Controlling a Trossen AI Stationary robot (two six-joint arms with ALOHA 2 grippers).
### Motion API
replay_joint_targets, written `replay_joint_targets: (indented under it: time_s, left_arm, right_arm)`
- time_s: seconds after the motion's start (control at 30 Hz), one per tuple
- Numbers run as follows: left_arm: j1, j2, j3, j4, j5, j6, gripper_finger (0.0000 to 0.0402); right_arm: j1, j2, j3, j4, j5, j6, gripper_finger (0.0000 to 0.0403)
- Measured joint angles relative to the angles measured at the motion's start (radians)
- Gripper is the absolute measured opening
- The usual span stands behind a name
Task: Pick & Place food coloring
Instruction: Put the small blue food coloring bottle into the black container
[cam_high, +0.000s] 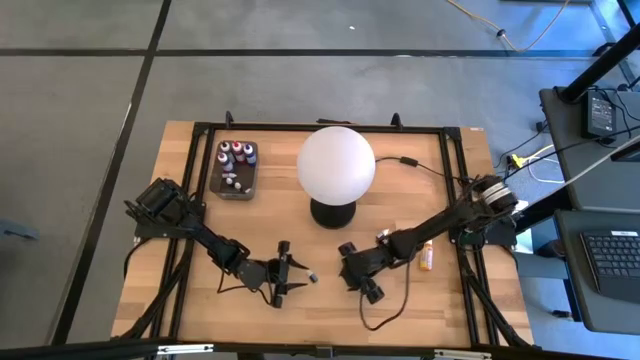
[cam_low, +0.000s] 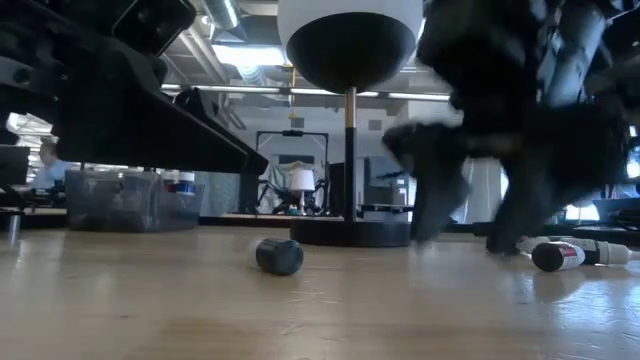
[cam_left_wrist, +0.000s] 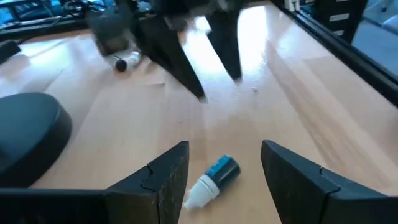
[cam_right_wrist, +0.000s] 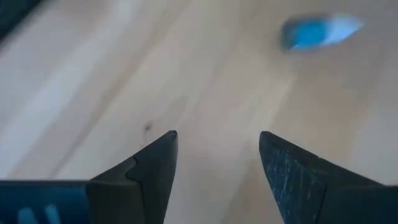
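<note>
Both sets of jaws stand released and hold nothing. My left gripper (cam_left_wrist: 221, 180) hovers low over the table's near middle, and the blue bottle (cam_left_wrist: 213, 180) lies on its side right between its two fingers, white tip pointing back toward the wrist, its long axis slanted somewhat across the gap rather than squarely along it. From above I see the same bottle (cam_high: 313, 278) just off the left gripper's (cam_high: 290, 274) tips. My right gripper (cam_high: 358, 277) sits near it on the other side, with bare wood between its fingers and the blue bottle (cam_right_wrist: 314, 31) well ahead of it. So the left arm is the nearer one; I judge a short drop and a squeeze would take it.

The white globe lamp (cam_high: 336, 167) dominates the pale wooden table (cam_high: 260, 230). The dark tray (cam_high: 236, 170) at the far left already holds several small bottles. An orange bottle (cam_high: 427, 257) lies by the right arm. Beyond is an open workshop with ceiling lights.
</note>
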Motion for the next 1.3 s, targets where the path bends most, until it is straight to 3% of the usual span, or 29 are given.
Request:
replay_joint_targets:
  time_s: [0.27, 0.5, 0.7, 1.3]
  left_arm:
    - [0.029, 0.0, 0.0, -0.022, 0.062, -0.041, 0.0184]
    - [0.148, 0.0, 0.0, -0.079, 0.246, 0.025, 0.0161]
    - [0.217, 0.0, 0.0, -0.085, 0.48, 0.056, 0.0147]
    - [0.253, 0.001, 0.0, -0.124, 0.552, 0.177, 0.0117]
  right_arm:
    - [-0.053, -0.293, -0.249, 0.228, 0.018, -0.001, 0.023]
    - [-0.118, -0.453, -0.359, 0.289, 0.241, -0.001, 0.023]
    - [-0.172, -0.476, -0.379, 0.273, 0.276, 0.002, 0.023]
    - [-0.318, -0.475, -0.379, 0.272, 0.276, -0.029, 0.023]
